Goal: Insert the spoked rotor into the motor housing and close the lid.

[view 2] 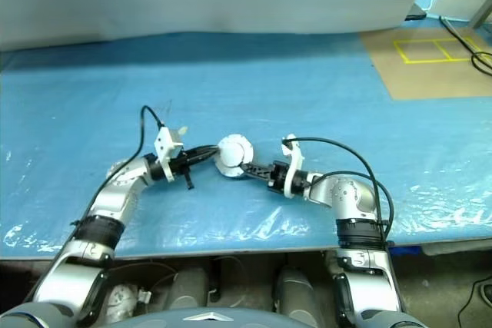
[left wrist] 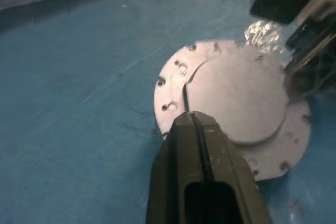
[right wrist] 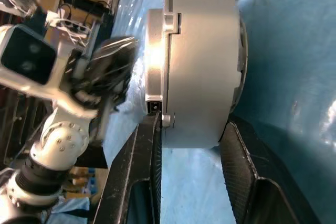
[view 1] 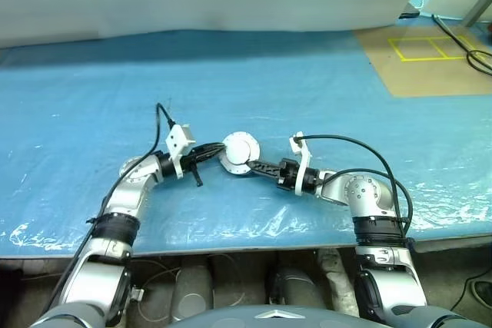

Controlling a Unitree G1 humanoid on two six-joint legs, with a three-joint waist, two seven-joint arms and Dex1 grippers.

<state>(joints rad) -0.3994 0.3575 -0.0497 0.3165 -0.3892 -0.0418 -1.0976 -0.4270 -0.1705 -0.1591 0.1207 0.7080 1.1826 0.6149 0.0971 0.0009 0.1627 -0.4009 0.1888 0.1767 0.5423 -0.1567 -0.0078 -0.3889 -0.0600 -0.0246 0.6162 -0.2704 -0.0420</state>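
Motor housing point(view 1: 240, 152) sits at the middle of the blue-covered desk point(view 1: 307, 90), between the two grippers, raised off the surface and tipped on edge. Lid point(left wrist: 239, 98) is on the housing, plain grey face outward, flange with small holes showing round it.

Right gripper point(view 1: 257, 166) reaches in from the right; its jaws pinch the housing across its thickness, one finger point(right wrist: 137, 171) on the flange side, the other on the opposite face.

Left gripper point(view 1: 217, 151) comes in from the left, level, with jaws pressed together and holding nothing; the tip touches or sits just beside the lid's edge, cannot tell which.

Brown board point(view 1: 430, 59) with yellow tape squares lies at the far right, black cables beside it.
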